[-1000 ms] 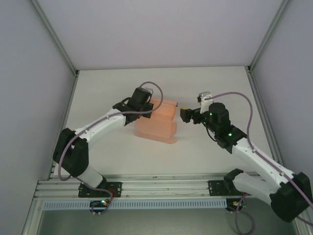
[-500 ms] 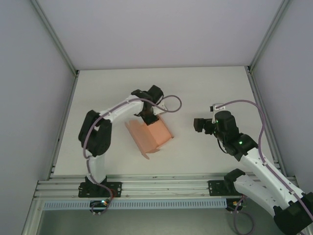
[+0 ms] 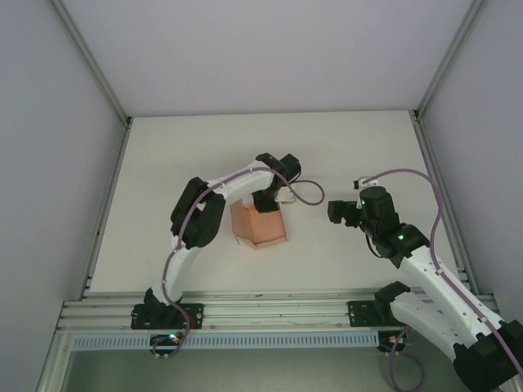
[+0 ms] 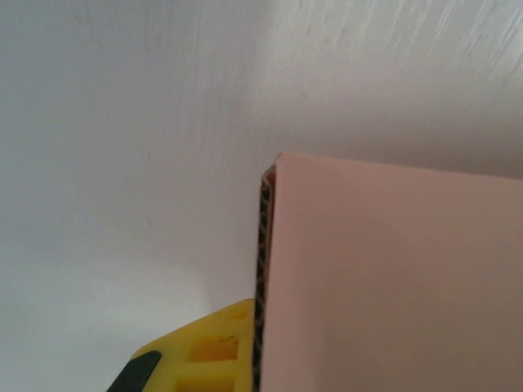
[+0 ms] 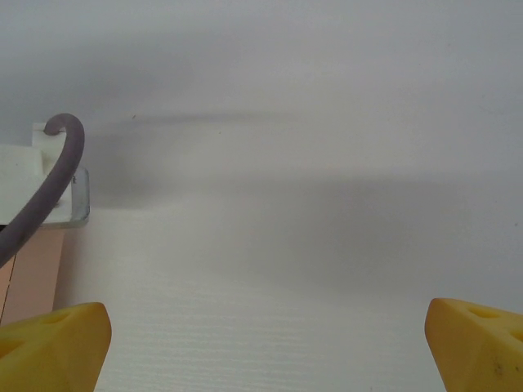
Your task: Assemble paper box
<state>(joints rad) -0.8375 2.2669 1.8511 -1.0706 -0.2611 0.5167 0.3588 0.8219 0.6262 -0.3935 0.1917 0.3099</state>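
Item, paper box (image 3: pixel 260 227): salmon-pink card, folded into a small boxy form, sitting on the white table (image 3: pixel 188 155) near its middle, between the two arms and closer to the left one. Item, left gripper (image 3: pixel 266 201): we are seeing it reaching down onto the far edge of the box, its arm bending sharply over from the near rail (image 3: pixel 270 310). In the left wrist view one yellow finger (image 4: pixel 208 351) is lying flat against a pink wall of the box (image 4: pixel 392 278), whose corrugated cut edge is showing beside it; the opposite finger is hiding behind the card, so we are reading the jaws as drawn narrow and pinching that wall. Item, right gripper (image 3: pixel 333 212): we are finding it hanging to the right of the box, well apart from it and pointing toward it. In the right wrist view its yellow fingertips are sitting at the two lower corners, so the right gripper (image 5: pixel 265 343) is standing spread wide with only bare table between; a sliver of pink card (image 5: pixel 29 269) and a grey-violet cable (image 5: pixel 49 180) are showing at the left margin.
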